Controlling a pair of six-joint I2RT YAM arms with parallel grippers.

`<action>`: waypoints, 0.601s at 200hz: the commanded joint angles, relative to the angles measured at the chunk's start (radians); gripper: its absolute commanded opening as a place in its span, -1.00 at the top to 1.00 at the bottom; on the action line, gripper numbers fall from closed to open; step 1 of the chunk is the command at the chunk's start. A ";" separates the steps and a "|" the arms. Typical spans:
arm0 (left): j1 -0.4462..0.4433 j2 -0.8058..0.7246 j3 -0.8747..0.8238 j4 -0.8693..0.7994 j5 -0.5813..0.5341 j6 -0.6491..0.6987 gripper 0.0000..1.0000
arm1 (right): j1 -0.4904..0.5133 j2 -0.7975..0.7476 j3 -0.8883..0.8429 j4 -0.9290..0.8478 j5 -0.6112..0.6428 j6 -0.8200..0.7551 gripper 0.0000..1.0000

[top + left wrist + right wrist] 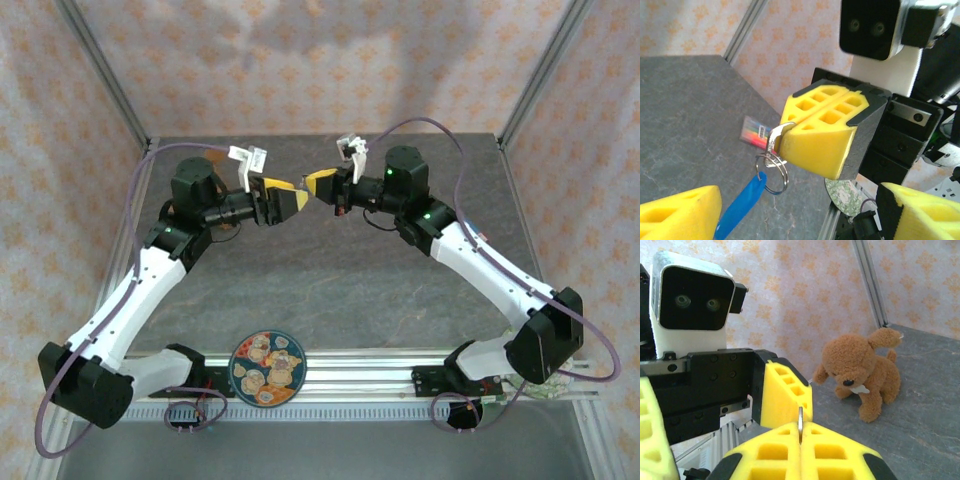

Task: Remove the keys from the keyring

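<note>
Your right gripper (pixel 790 127) has its fingers clamped together on a key (pixel 774 139), with the keyring (pixel 774 167) and a blue tag (pixel 742 202) dangling just below that gripper. Your left gripper (pixel 292 199) stands just beside the right gripper, fingers apart and holding nothing. The key looks thin, stiff, light and slick, and the ring should swing, so take the ring's wire close beneath the right gripper, clear of the tag.

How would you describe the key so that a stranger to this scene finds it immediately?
Above the middle of the grey table the two arms meet, and the right gripper is shut. From its yellow fingertips sticks out the key, a small flat silvery piece. Unlike the round wire keyring and the blue tag hanging below it, it is pinched directly by the fingers.
</note>
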State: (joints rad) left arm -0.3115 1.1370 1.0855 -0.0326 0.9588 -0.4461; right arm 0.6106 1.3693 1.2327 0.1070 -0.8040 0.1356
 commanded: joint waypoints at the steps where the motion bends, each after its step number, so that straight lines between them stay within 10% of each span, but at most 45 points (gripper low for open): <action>1: 0.029 -0.047 -0.011 0.061 0.003 -0.019 -0.62 | -0.003 -0.032 0.009 0.072 -0.047 0.027 1.00; 73: 0.112 -0.040 -0.112 0.469 0.151 -0.311 -0.31 | -0.050 0.002 -0.016 0.304 -0.236 0.219 1.00; 120: 0.127 0.031 -0.156 0.823 0.226 -0.561 -0.44 | -0.055 0.033 -0.007 0.453 -0.337 0.351 1.00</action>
State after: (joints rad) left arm -0.1932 1.1408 0.9424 0.5220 1.1122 -0.8440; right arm 0.5575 1.3949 1.2213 0.4194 -1.0527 0.3939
